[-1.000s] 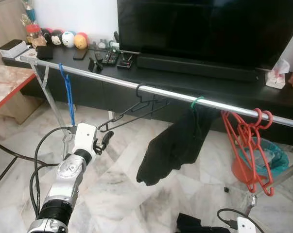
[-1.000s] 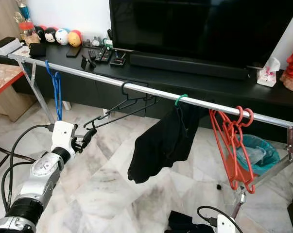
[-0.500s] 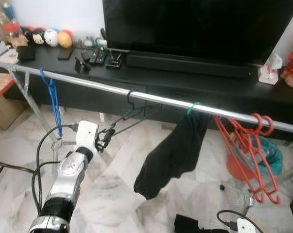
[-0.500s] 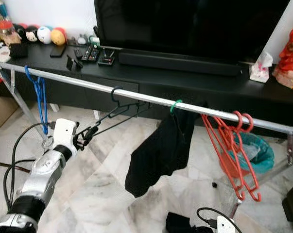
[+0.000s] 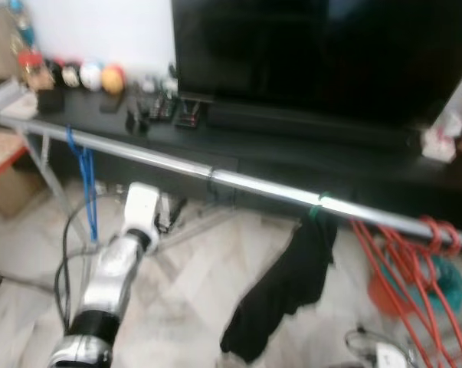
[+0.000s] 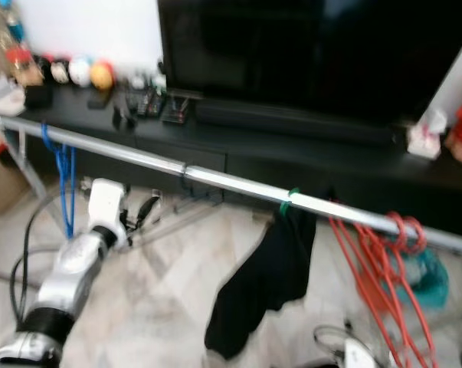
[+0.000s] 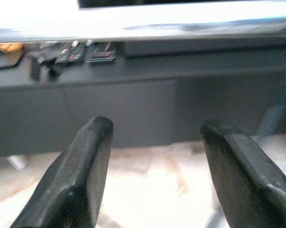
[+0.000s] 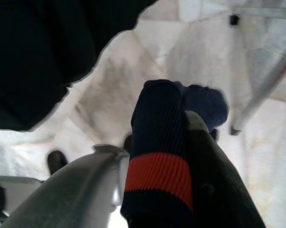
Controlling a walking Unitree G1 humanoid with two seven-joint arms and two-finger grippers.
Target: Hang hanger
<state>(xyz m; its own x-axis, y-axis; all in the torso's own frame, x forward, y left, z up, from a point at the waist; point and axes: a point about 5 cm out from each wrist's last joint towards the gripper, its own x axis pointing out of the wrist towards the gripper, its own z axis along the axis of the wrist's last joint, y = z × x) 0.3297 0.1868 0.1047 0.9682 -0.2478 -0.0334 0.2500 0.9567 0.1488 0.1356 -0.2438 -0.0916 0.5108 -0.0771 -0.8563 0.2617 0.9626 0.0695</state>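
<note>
Across our front runs the silver rail point(image 5: 238, 182), carrying a blue hanger point(image 5: 82, 165) far left, a black garment point(image 5: 288, 287) mid-rail and red hangers point(image 5: 414, 284) right. Our left gripper point(image 7: 154, 166), jaws spread and empty, faces the black TV cabinet point(image 7: 133, 109). Our right gripper point(image 8: 180, 156) clenches a dark sock point(image 8: 159, 156).

Both eye views look forward and down, blurred, sharing the metal rail point(image 5: 215, 172); each wrist view looks along its claw.

Garment point(image 5: 280, 295) on rail point(image 5: 238, 181), television point(image 5: 322, 54) behind.
</note>
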